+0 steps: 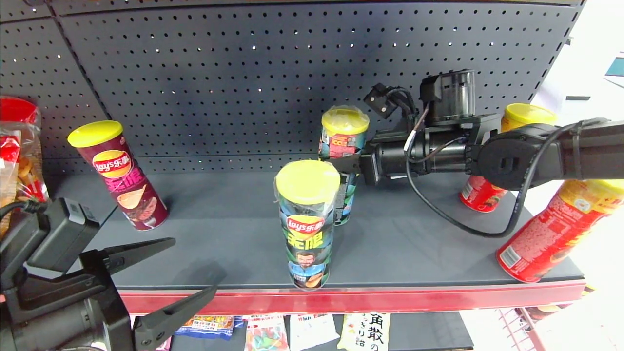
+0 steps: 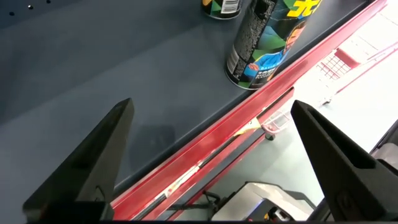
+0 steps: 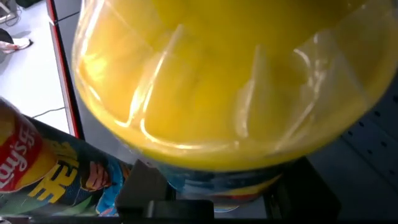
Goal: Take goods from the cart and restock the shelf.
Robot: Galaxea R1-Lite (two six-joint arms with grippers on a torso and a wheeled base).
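Right claw point(image 1: 347, 165) grips the rear chip can point(image 1: 344, 127), upright over the shelf point(image 1: 234, 229). I should seat it flat, release, and withdraw without nudging the front can point(image 1: 307, 219) just in front of the claw.

Snack aisle in a shop.
A dark pegboard panel point(image 1: 243, 73) backs a grey shelf point(image 1: 234, 234) with a red front strip point(image 1: 390, 298); chip cans point(image 1: 307, 224) stand mid-frame, snack packets point(image 1: 312, 332) at bottom centre.
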